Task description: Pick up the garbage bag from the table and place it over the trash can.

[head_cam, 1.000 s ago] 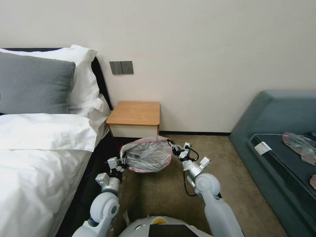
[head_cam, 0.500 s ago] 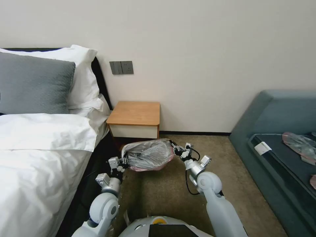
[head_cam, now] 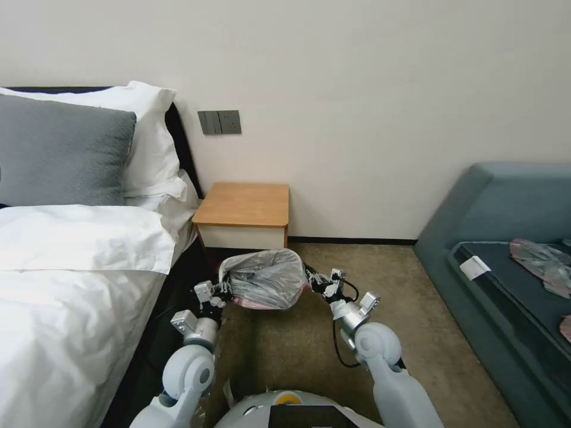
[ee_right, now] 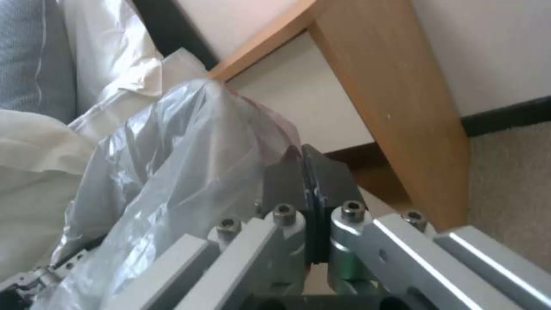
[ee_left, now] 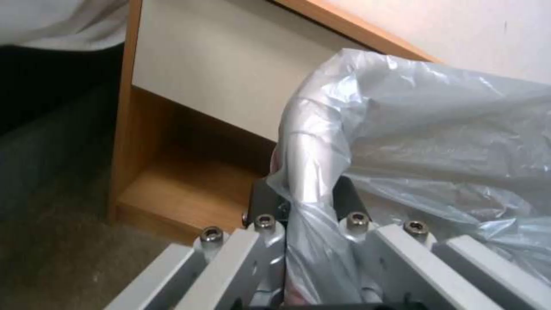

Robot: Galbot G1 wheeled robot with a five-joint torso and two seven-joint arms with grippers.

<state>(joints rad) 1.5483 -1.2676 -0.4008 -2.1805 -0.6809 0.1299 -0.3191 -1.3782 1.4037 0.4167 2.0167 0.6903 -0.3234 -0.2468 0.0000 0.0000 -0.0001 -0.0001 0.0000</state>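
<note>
grey garbage bag (head_cam: 266,279) between both hands (loose)

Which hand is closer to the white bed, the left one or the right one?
Left. The left hand grips the translucent grey plastic garbage bag on the side beside the white bed; the right hand grips the bag's far side, toward the blue-grey sofa.

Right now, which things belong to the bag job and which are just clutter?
Job: bag, pinched by left gripper and right gripper; table.
Clutter: bed, grey pillow, sofa, plastic pieces, wall switches.
</note>
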